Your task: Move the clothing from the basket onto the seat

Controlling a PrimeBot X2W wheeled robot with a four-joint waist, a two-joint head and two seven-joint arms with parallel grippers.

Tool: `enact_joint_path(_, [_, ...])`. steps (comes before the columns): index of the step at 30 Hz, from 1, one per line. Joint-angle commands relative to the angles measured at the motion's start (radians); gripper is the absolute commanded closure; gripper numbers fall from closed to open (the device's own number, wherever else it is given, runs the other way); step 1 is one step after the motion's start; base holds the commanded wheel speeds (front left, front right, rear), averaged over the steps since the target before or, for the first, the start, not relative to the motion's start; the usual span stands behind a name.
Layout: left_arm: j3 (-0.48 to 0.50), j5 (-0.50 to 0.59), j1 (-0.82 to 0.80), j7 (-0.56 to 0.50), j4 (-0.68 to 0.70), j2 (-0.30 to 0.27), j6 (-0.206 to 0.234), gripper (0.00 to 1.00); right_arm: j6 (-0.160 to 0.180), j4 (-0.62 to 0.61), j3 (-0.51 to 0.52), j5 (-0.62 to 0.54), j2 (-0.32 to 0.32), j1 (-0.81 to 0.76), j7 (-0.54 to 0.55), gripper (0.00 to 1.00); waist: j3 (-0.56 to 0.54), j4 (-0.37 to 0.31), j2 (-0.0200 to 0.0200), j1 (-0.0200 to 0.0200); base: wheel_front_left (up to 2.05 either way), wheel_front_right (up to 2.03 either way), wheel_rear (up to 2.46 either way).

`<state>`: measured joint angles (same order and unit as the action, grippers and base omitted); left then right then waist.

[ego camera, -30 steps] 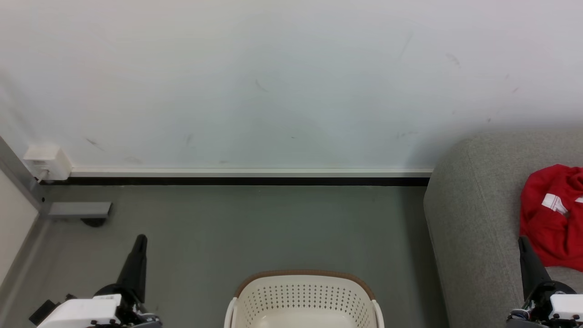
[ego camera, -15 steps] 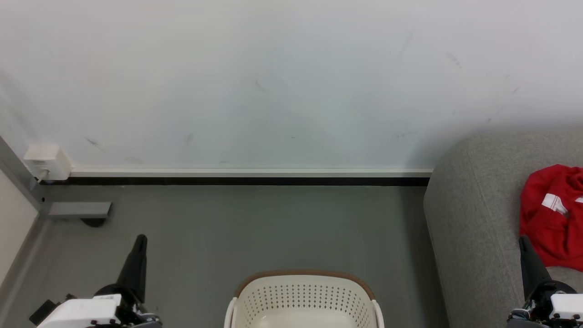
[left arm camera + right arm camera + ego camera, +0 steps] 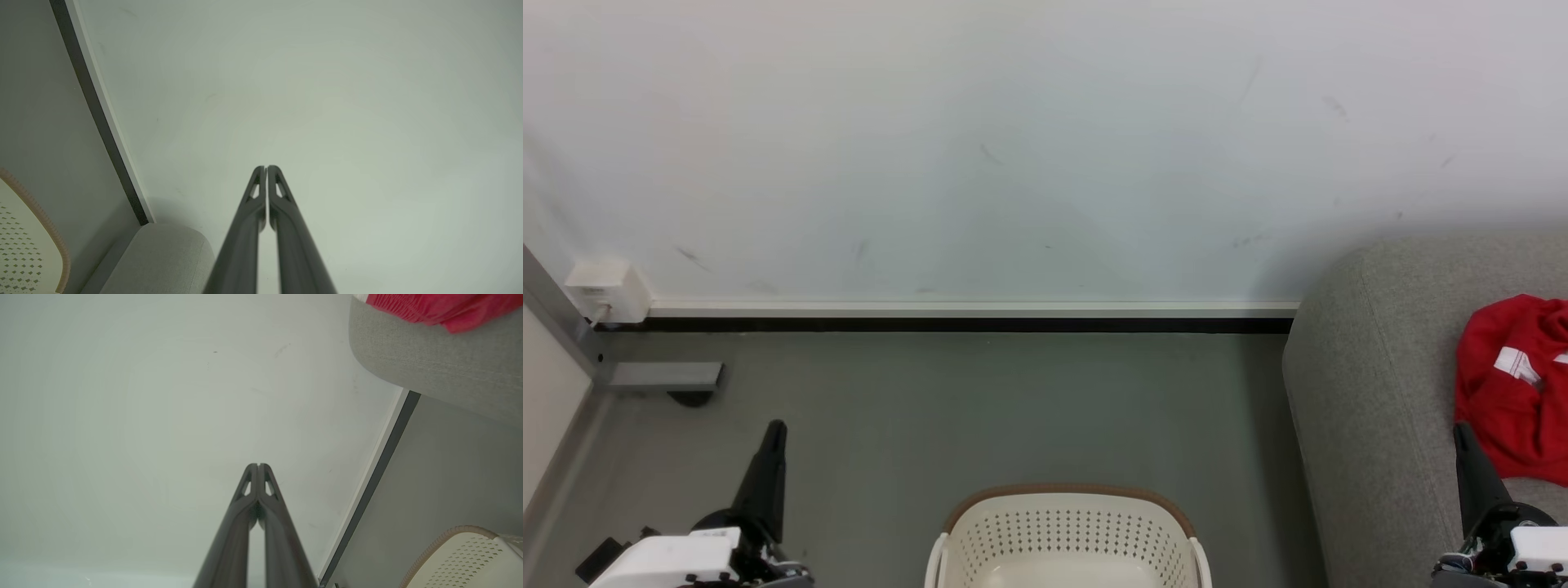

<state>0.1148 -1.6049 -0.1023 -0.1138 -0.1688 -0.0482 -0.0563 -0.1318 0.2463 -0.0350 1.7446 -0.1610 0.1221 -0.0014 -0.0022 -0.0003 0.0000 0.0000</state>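
— Where is the clothing [image 3: 1515,392]?
— Heaped red on the seat [image 3: 1372,384], near its rounded end, well apart from the basket [image 3: 1066,531] down on the floor [image 3: 980,408]. What shows of the basket's inside holds no fabric.
— And the pincers?
— The left pincer [image 3: 775,428] and right pincer [image 3: 1459,430] both sit pinched closed, empty, one each side of the basket; parked, I judge, because the moving looks finished.

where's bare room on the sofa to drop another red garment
On the sofa, bare grey cushion runs from its rounded left edge to the red garment. The floor between baseboard and basket is bare too. Crowded: under the garment, by the right end effector.
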Motion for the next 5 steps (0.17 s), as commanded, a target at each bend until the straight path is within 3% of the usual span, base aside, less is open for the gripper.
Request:
enact_joint_path(1, [0.003, -0.014, -0.005, -0.003, 0.002, -0.004, -0.002, 1.00, 0.002, -0.005, -0.004, 0.005, -0.011, -0.001, -0.007, 1.00, 0.000, 0.000, 0.0000, 0.0000, 0.00, 0.00, 0.00])
enact_joint_path(5, [0.003, -0.014, -0.005, -0.003, 0.002, -0.004, -0.002, 1.00, 0.002, -0.006, -0.008, 0.009, -0.015, -0.001, -0.009, 1.00, 0.000, 0.000, 0.0000, 0.0000, 0.00, 0.00, 0.00])
